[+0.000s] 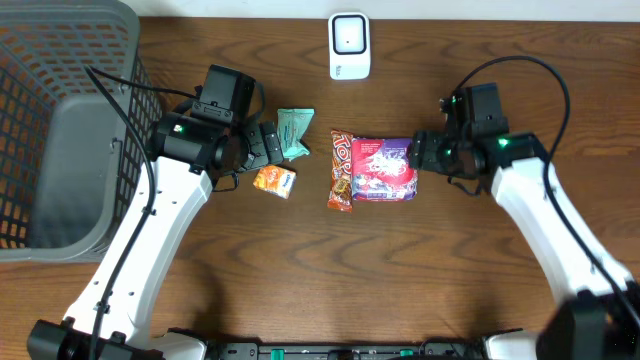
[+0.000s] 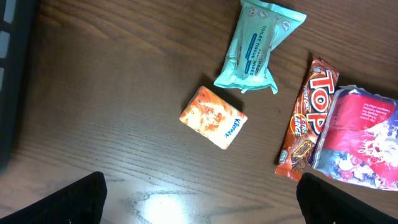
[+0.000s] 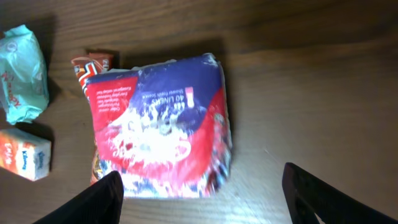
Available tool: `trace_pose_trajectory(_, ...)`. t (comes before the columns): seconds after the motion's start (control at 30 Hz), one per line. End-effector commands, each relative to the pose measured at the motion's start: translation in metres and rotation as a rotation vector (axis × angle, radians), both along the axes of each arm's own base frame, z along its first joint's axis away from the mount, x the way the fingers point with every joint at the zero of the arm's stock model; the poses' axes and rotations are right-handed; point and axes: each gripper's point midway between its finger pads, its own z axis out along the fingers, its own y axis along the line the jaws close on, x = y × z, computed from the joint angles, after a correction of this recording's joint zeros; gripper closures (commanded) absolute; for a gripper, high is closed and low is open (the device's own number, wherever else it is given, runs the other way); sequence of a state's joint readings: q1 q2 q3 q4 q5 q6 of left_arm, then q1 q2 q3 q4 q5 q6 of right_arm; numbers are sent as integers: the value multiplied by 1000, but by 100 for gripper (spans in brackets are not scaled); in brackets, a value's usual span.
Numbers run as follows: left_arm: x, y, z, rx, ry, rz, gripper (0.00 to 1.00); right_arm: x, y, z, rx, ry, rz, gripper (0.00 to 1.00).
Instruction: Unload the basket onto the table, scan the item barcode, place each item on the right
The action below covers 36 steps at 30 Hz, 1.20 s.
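Four items lie mid-table. A red and blue packet [image 1: 383,170] [image 3: 158,118] partly overlaps an orange TOP bar [image 1: 341,172] [image 2: 308,118]. Left of them are a teal wipes pack [image 1: 295,128] [image 2: 256,46] and a small orange tissue pack [image 1: 274,181] [image 2: 213,117]. My right gripper [image 1: 418,152] [image 3: 202,199] is open at the packet's right end, its fingers wide apart just short of that edge. My left gripper [image 1: 272,143] [image 2: 199,205] is open over bare wood beside the tissue pack and holds nothing. No barcode shows.
A white scanner [image 1: 349,45] stands at the table's back edge, in the middle. A large grey mesh basket [image 1: 100,40] fills the far left. Bare wood lies in front of the items.
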<state>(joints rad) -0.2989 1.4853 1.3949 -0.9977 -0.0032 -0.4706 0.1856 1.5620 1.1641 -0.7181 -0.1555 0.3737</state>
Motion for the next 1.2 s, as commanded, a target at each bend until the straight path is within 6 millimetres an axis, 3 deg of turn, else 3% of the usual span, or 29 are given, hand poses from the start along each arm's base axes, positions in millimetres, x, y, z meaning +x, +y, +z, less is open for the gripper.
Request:
trace_pose_trajectory(0.0,2,2,1,11,-4,-3,2,7,21,-5,221,22,156,23)
trace_pose_trajectory(0.23,2,2,1,11,-4,-3,2,15,32,-33,468,47,299,17)
trace_pose_trajectory(0.37,2,2,1,11,-4,-3,2,16,31,-57,485,98,288,19)
trace_pose_trajectory(0.43,2,2,1,11,-4,-3,2,16,32,-68,488,121,283,25)
trace_pose_trajectory(0.57,2,2,1,11,-4,-3,2,12,33,-81,494,161,274,50)
trace_pose_trajectory(0.7,2,2,1,12,-3,-3,2,11,36,-83,493,167,282,50)
trace_pose_trajectory(0.73,2,2,1,11,-4,-3,2,11,36,-83,493,165,283,54)
trace_pose_trajectory(0.8,2,2,1,11,-4,-3,2,11,36,-83,492,165,283,76)
trace_pose_trajectory(0.83,2,2,1,11,-4,-3,2,11,36,-83,493,166,282,91)
trace_pose_trajectory(0.87,2,2,1,11,-4,-3,2,11,36,-83,493,166,282,99)
trace_pose_trajectory(1.03,2,2,1,11,-4,-3,2,13,34,-79,487,169,255,99)
trace_pose_trajectory(1.17,2,2,1,11,-4,-3,2,21,26,-64,428,136,212,99)
